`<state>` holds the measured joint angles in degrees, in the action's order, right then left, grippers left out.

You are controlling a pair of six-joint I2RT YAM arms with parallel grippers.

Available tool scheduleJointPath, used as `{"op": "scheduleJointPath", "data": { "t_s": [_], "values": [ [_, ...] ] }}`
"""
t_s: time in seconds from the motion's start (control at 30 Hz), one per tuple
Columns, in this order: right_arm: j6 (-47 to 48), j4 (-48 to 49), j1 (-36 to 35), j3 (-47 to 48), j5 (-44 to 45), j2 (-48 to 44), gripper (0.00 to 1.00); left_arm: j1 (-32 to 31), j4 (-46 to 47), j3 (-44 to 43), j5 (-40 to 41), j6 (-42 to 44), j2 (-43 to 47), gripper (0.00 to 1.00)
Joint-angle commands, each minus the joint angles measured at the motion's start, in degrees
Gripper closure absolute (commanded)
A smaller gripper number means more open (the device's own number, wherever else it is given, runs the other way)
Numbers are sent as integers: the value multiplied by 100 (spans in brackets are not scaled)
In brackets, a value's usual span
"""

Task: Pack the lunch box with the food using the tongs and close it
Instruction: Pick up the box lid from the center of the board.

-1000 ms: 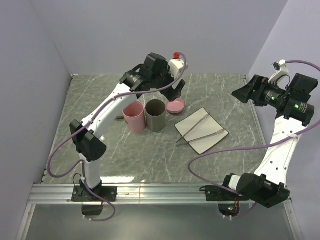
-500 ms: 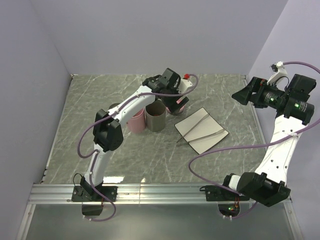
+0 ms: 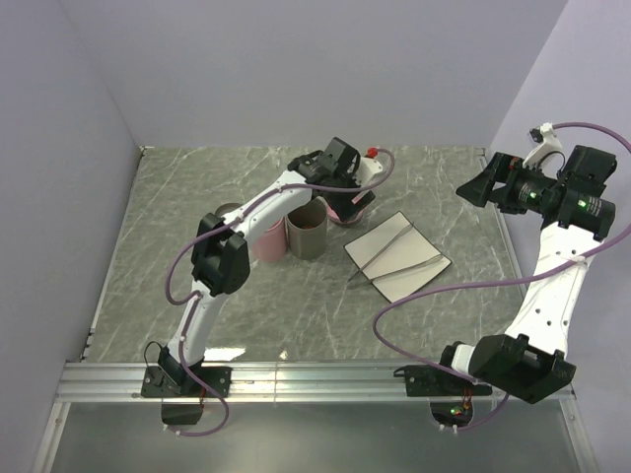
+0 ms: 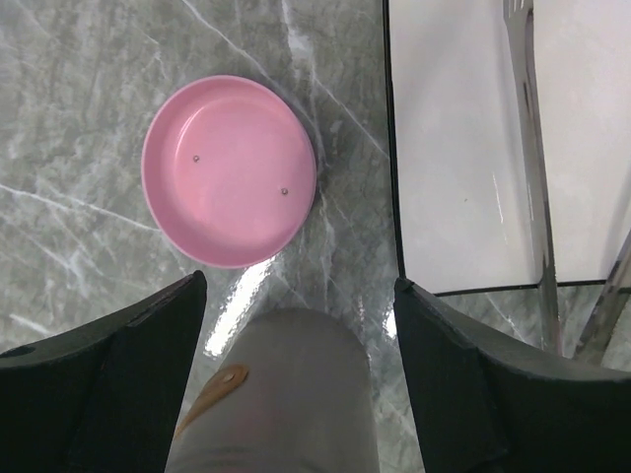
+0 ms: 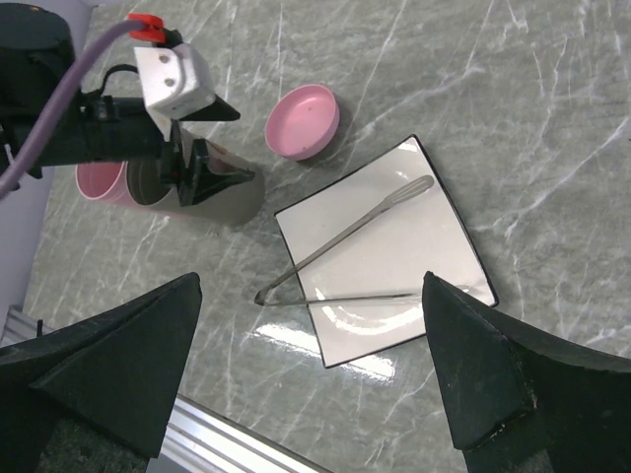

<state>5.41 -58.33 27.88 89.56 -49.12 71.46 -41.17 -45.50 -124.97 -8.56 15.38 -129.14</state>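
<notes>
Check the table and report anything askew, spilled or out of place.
Nothing looks spilled or damaged. The white plate sits skewed, corner-on to the edges of the table. The tongs lie across it, with their joined end poking past its near-left edge over the tabletop.

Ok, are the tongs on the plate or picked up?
On the plate: the tongs lie flat across the white plate, nothing holding them.

Slim silver tongs [image 5: 345, 236], V spread, flat on white plate [image 5: 414, 325], joined end overhanging its edge, pink lid [image 4: 229, 169] off, grey cup [image 3: 307, 229] and pink cup [image 3: 266, 244] upright, side by side
</notes>
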Motion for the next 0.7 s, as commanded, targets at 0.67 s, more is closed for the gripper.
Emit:
{"op": "scheduleJointPath", "data": {
  "t_s": [0.67],
  "values": [
    [110,58,-46,-149,17,-18,0,-5,885,-19,-50,194,-928,30]
  ]
}}
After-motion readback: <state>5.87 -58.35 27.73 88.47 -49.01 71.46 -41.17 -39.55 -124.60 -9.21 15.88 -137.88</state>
